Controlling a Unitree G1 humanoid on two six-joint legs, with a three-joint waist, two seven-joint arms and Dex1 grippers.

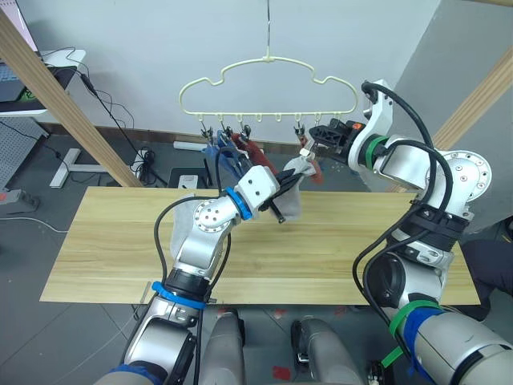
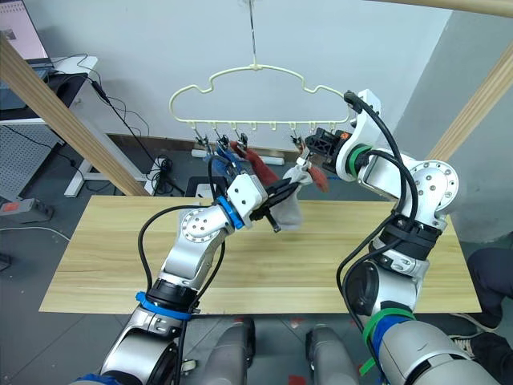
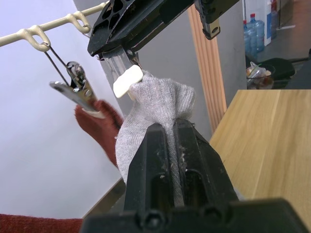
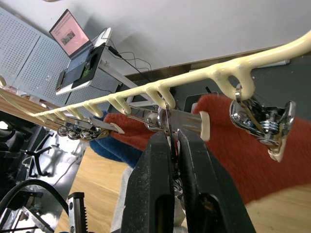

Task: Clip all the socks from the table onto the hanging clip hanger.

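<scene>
Black left fingers [image 3: 167,160] pinch a soft knit grey sock [image 3: 158,109], raised above the grained wood table [image 1: 120,249]. Right gripper [image 4: 170,145] squeezes a shiny metal clip [image 4: 182,121] on the thin cloud-shaped hanger [image 1: 268,80], where red socks [image 4: 228,155] and blue socks [image 1: 218,154] hang.

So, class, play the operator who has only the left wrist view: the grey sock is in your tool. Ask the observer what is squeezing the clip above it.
Observer: The right tool is shut on that clip, as the right wrist view shows.
Operator: What else hangs there?
Observer: Blue socks hang toward the robot's left end of the clip hanger, beside a rust red sock.
Operator: How high is my sock?
Observer: The grey sock, in the left tool, reaches up to the clip row, toward the hanger's right end.
</scene>
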